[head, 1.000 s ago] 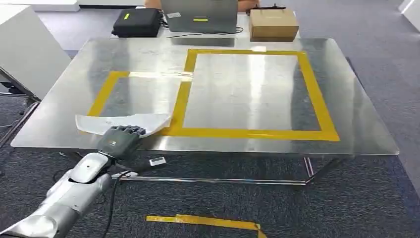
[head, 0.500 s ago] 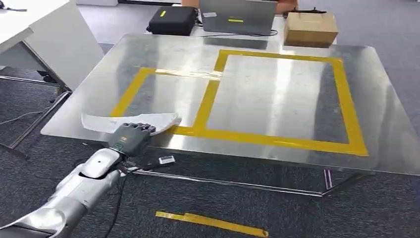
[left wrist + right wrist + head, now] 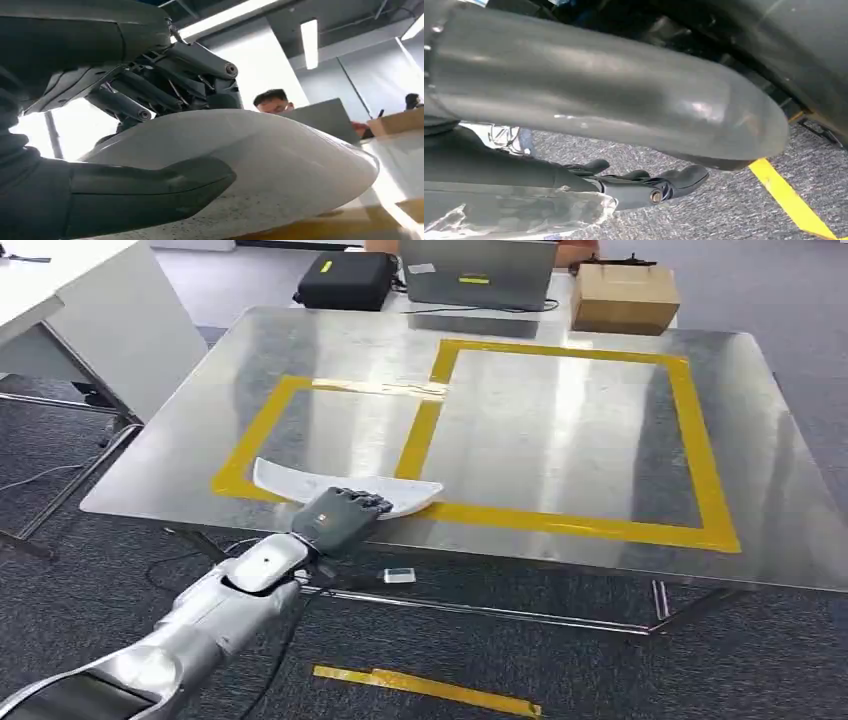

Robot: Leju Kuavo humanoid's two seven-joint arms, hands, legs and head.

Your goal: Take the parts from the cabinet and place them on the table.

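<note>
While the silver left arm reached up from the lower left of the head view, the left hand (image 3: 338,517) was seen gripping a long white curved part (image 3: 350,491) at its near edge, fingers over the top and the thumb (image 3: 150,187) underneath, as the left wrist view showed. The part lay low over the near edge of the steel table (image 3: 780,530), across the near strip of the yellow tape outline (image 3: 560,520) in the lower left of the tabletop; whether it was already resting on the surface could not be told. The right hand (image 3: 644,185) was seen hanging over grey carpet, its fingers loosely curled with nothing in them.

The placing step was judged to be nearly complete. For a clean release, the part would best be lowered until its underside was fully borne by the table, and pushed further from the edge, since much of it sat close to the rim. The thumb would need to be drawn out from below without dragging the part back.

Farther off, a laptop (image 3: 478,272), a black case (image 3: 348,280) and a cardboard box (image 3: 626,296) were seen beyond the table's far edge.
</note>
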